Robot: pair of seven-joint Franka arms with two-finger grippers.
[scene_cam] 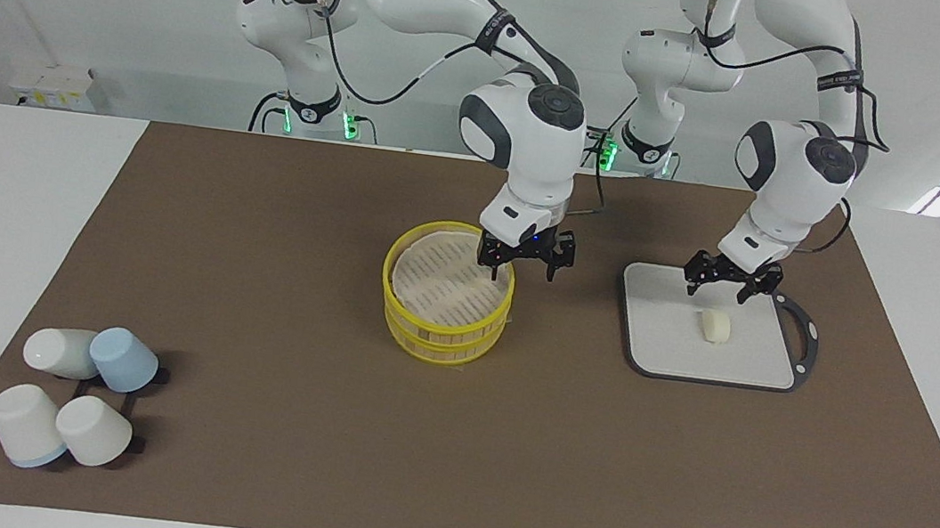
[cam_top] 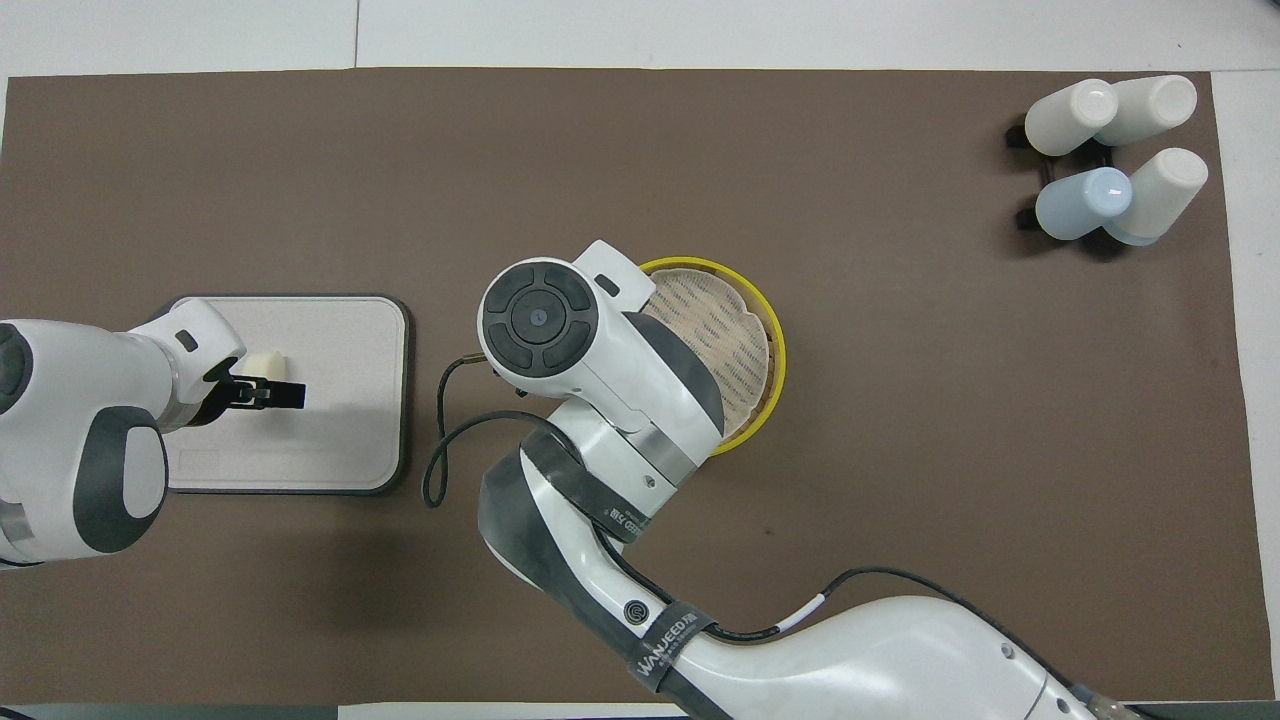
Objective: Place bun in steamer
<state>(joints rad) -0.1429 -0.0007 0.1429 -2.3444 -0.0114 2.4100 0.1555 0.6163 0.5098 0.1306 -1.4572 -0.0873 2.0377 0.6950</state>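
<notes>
The bun (scene_cam: 715, 326) lies on a grey board (scene_cam: 658, 341) toward the left arm's end of the table. My left gripper (scene_cam: 732, 283) hangs open just above the bun, empty; in the overhead view it (cam_top: 270, 392) partly covers the bun (cam_top: 266, 361). The steamer (scene_cam: 446, 297), yellow-rimmed with a slatted top, stands mid-table. My right gripper (scene_cam: 525, 257) is open at the steamer's rim on the side nearer the board, one finger over the slats and one outside the rim. In the overhead view the right arm hides this gripper and part of the steamer (cam_top: 745, 340).
Several white and blue cups (scene_cam: 73, 395) lie on a black rack farther from the robots at the right arm's end, also in the overhead view (cam_top: 1110, 150). The board (cam_top: 340, 440) has a black handle. A brown mat (scene_cam: 276, 455) covers the table.
</notes>
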